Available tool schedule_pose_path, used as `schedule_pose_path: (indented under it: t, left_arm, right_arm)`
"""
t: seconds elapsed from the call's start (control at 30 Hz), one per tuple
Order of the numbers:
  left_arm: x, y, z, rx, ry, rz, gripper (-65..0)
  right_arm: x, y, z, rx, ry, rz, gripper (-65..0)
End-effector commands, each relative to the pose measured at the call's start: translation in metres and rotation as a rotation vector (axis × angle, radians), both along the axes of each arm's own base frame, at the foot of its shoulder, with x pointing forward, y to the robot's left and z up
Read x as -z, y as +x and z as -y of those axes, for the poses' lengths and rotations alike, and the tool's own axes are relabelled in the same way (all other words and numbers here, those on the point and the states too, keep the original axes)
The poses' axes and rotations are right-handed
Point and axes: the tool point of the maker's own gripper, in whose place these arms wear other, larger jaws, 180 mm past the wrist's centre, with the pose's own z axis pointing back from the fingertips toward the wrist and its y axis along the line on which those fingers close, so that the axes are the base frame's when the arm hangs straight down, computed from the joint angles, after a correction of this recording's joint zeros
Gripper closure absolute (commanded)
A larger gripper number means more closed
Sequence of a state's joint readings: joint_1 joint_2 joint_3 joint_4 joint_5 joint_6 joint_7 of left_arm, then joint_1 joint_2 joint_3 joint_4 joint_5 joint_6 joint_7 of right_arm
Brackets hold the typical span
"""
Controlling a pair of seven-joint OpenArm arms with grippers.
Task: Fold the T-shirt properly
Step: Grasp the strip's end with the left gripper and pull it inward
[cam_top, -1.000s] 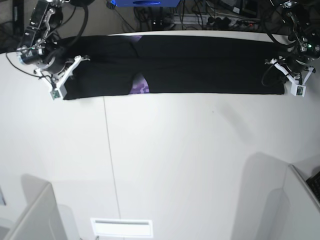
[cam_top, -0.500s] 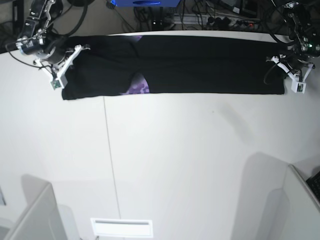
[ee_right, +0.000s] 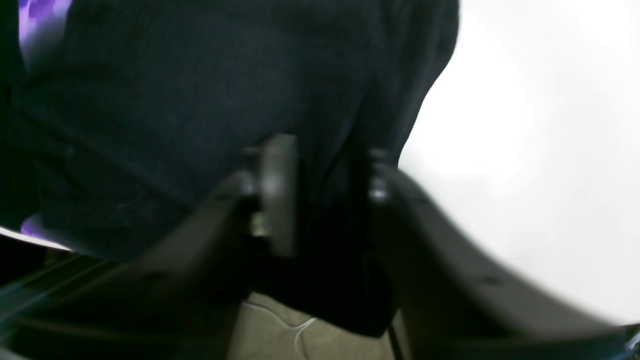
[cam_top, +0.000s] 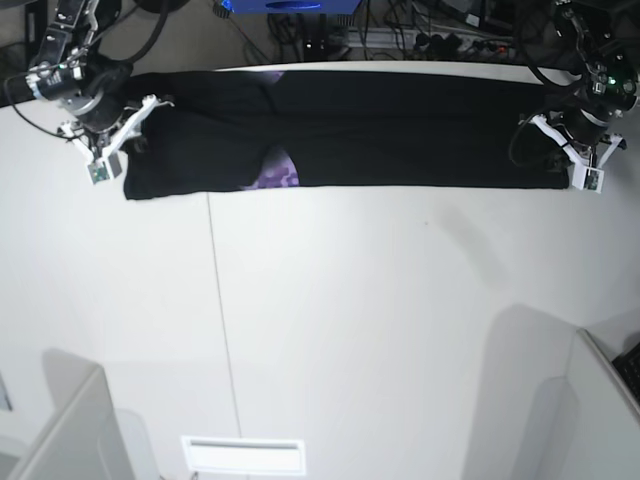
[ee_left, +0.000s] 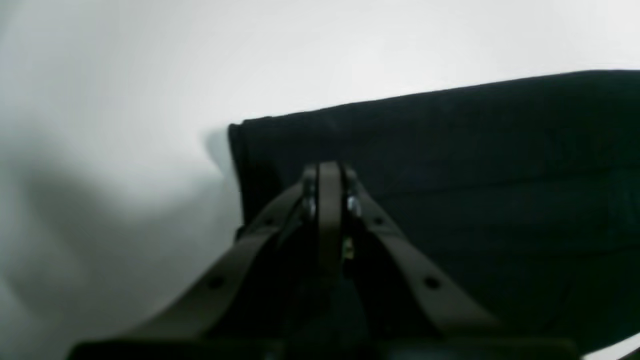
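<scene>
The black T-shirt (cam_top: 400,130) lies folded as a long strip along the far edge of the white table (cam_top: 380,320). A purple patch of print (cam_top: 280,175) peeks out left of its middle. At the strip's right end, my left gripper (cam_top: 562,152) is shut. In the left wrist view its tips (ee_left: 327,172) hover together above the T-shirt (ee_left: 475,175) near a corner. My right gripper (cam_top: 130,140) is at the strip's left end. In the right wrist view it (ee_right: 330,165) stands open, with the T-shirt (ee_right: 150,100) below the parted fingers.
Cables and a blue box (cam_top: 290,5) lie just beyond the table's far edge. Grey partitions stand at the front left (cam_top: 70,430) and front right (cam_top: 600,400). A white slotted plate (cam_top: 243,455) sits at the front edge. A seam (cam_top: 220,330) runs across the table.
My right gripper's jaws have parted from shut. Both arms have drawn slightly toward the table's far side. The T-shirt strip has stayed in place.
</scene>
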State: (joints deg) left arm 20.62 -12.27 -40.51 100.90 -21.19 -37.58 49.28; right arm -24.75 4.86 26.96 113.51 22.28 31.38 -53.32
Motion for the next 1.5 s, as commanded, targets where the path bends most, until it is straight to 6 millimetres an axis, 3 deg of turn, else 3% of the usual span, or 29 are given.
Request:
schedule_pose_path:
  t: [0.0,0.1,0.27,0.5,0.63,0.83,1.0,1.2,1.33,1.47]
  left_arm:
    - [-0.002,0.003,0.0,-0.001,-0.004,0.019,0.0]
    - [0.017,-0.003,0.001,-0.031,-0.052,-0.02,0.0]
    - [0.051,-0.013,0.003,-0.07,-0.126,-0.096,0.0]
    - [0.066,-0.012,0.002,-0.106,-0.175,-0.077,0.0]
    - [0.074,-0.003,-0.011,-0.153,-0.153,-0.094,0.0]
    - [0.073,0.033,-0.019,-0.161,-0.122,-0.081,0.0]
    - [0.067,0.063,-0.021,-0.16,-0.11,-0.061,0.0]
    - [0.045,0.076,-0.028,-0.152,-0.074,-0.002,0.0]
    - [0.012,0.074,-0.051,-0.213,-0.047,0.082,0.0]
    - [-0.036,0.08,-0.062,-0.206,-0.04,0.163,0.0]
  right_arm:
    - [-0.009,0.01,-0.006,-0.027,0.009,0.051,0.0]
    - [-0.005,0.015,-0.01,-0.027,0.024,0.045,0.0]
    - [0.026,0.006,-0.005,0.005,0.063,-0.045,0.0]
    - [0.066,0.011,0.003,0.059,0.114,-0.102,0.0]
    - [0.068,0.023,0.011,0.055,0.053,-0.102,0.0]
    - [0.057,0.053,0.016,0.058,-0.015,-0.063,0.0]
    - [0.05,0.074,0.013,0.059,-0.068,-0.041,0.0]
    - [0.037,0.078,0.01,0.045,-0.09,-0.012,0.0]
    - [0.021,0.083,0.012,0.039,-0.119,0.018,0.0]
    - [-0.007,0.087,0.016,0.04,-0.169,0.053,0.0]
